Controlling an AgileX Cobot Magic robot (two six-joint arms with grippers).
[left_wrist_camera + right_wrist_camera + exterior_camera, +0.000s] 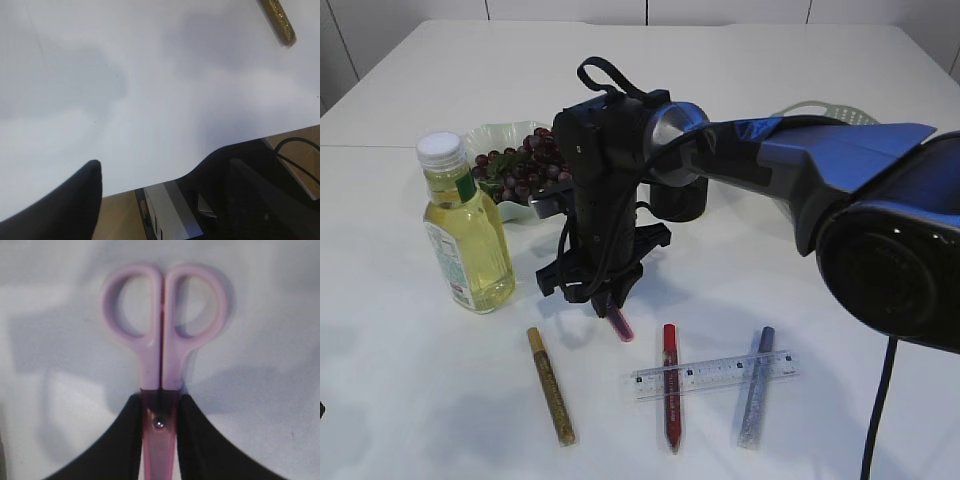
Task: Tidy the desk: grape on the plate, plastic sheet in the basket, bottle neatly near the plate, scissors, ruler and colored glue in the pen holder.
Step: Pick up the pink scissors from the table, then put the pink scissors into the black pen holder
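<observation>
My right gripper (608, 300) reaches across to the table's middle and is shut on pink scissors (619, 324), just above the table. In the right wrist view the jaws (159, 402) clamp the scissors (162, 335) at the pivot, handles pointing away. The grapes (520, 170) lie on a pale plate (490, 132) at the back left. The bottle (465, 225) of yellow liquid stands upright in front of the plate. A gold glue pen (550, 385), a red one (670, 395) and a silver one (756, 400) lie at the front, with the clear ruler (715, 373) across two. My left gripper (165, 170) is open and empty. No plastic sheet shows.
A black pen holder (678, 200) stands behind my right arm, mostly hidden by it. A pale green basket (820, 108) sits at the back right. The left wrist view shows the table's front edge and the tip of the gold glue pen (277, 20).
</observation>
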